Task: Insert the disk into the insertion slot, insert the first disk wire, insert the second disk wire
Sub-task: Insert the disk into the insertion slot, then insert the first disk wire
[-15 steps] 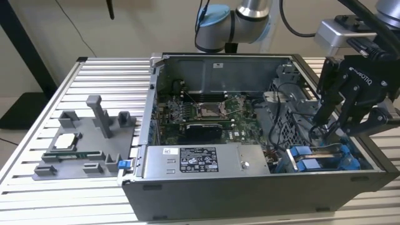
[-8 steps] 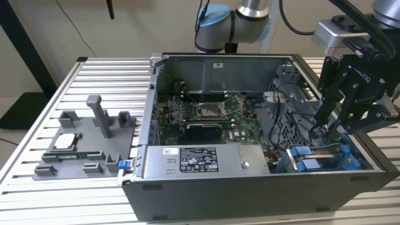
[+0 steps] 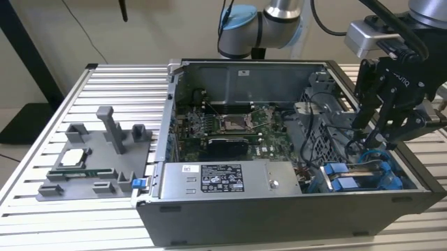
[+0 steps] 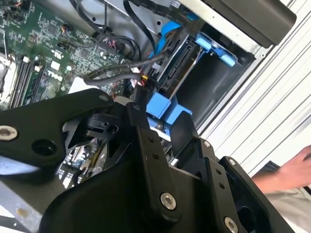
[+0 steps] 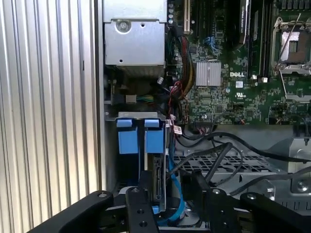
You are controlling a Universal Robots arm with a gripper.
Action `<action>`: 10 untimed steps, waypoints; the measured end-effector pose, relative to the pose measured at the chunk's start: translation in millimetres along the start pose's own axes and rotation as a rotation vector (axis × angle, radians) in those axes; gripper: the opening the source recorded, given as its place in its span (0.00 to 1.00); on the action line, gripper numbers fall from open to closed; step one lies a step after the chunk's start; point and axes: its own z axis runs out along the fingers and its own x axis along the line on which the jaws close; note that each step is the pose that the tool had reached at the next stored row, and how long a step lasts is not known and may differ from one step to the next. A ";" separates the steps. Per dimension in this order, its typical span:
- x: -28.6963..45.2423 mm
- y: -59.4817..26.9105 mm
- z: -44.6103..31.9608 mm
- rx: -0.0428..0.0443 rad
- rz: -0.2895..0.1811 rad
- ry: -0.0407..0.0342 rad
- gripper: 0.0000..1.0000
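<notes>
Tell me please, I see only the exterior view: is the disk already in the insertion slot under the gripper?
Observer: In the first wrist view the disk stands on edge inside the insertion slot, next to two blue tabs.
Operator: Is any wire near it?
Observer: Yes, a blue cable curls beside the disk, just ahead of the gripper.
Operator: What else do I miss?
Observer: The second wrist view shows a person's hand near the slatted table.
</notes>
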 end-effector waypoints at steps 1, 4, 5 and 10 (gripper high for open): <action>-0.8 0.0 0.1 0.0005 0.000 0.0000 1.00; -1.3 0.0 1.1 0.0029 0.000 -0.0004 1.00; -1.4 0.0 1.5 0.0040 0.000 -0.0003 1.00; -1.5 0.1 3.9 0.0068 -0.006 -0.0006 1.00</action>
